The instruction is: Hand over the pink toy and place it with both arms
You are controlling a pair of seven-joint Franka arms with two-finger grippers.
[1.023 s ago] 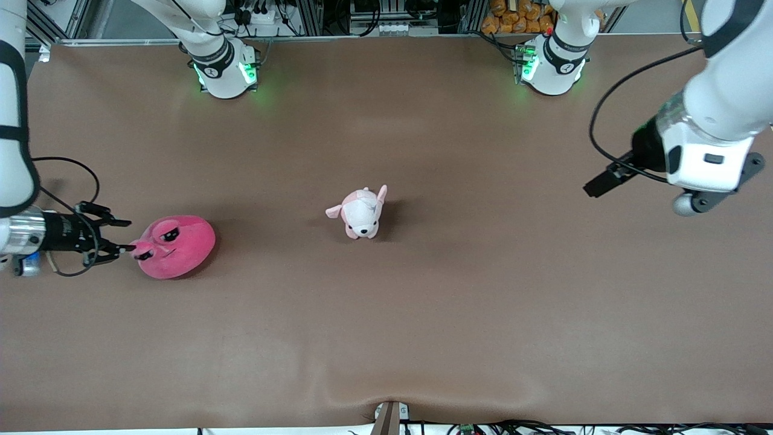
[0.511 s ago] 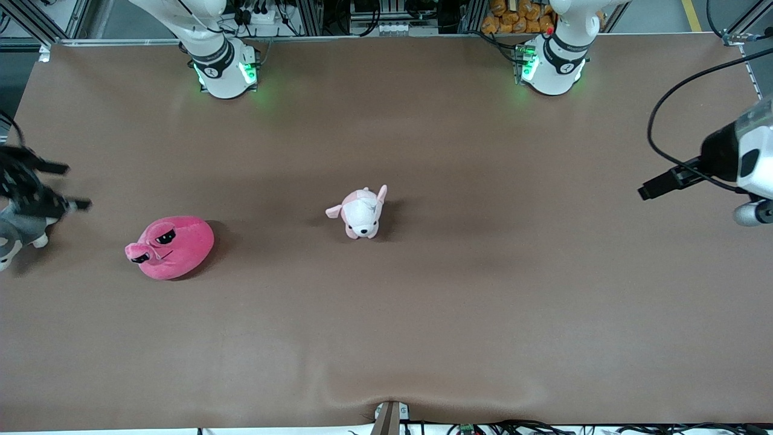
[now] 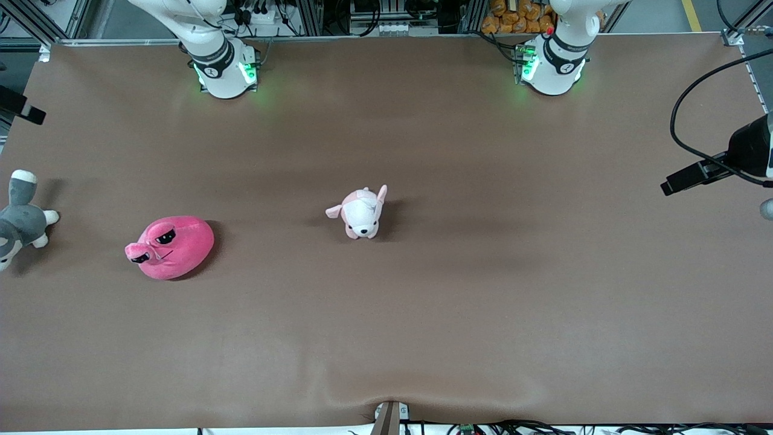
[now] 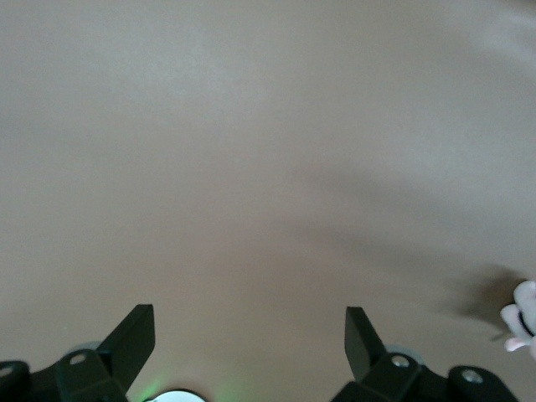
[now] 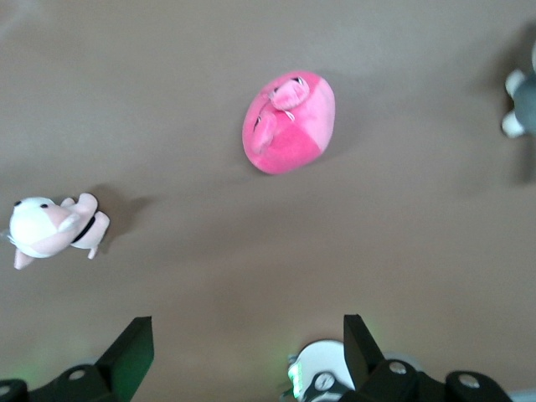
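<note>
The pink toy lies on the brown table toward the right arm's end, its face toward the front camera. It also shows in the right wrist view, well below the camera. My right gripper is open and empty, high over the table near the right arm's base. In the front view only a black part of the right hand shows at the edge. My left gripper is open and empty over bare table at the left arm's end. The left gripper's fingers and black wrist part show in the front view.
A pale pink-and-white puppy plush stands mid-table and shows in the right wrist view. A grey-and-white plush lies at the table's edge at the right arm's end. The arm bases stand along the table's edge farthest from the front camera.
My right gripper has drawn away from the pink toy's snout and risen out past the table's end, uncovering the grey plush. My left arm has swung outward. The pink toy has not moved.
</note>
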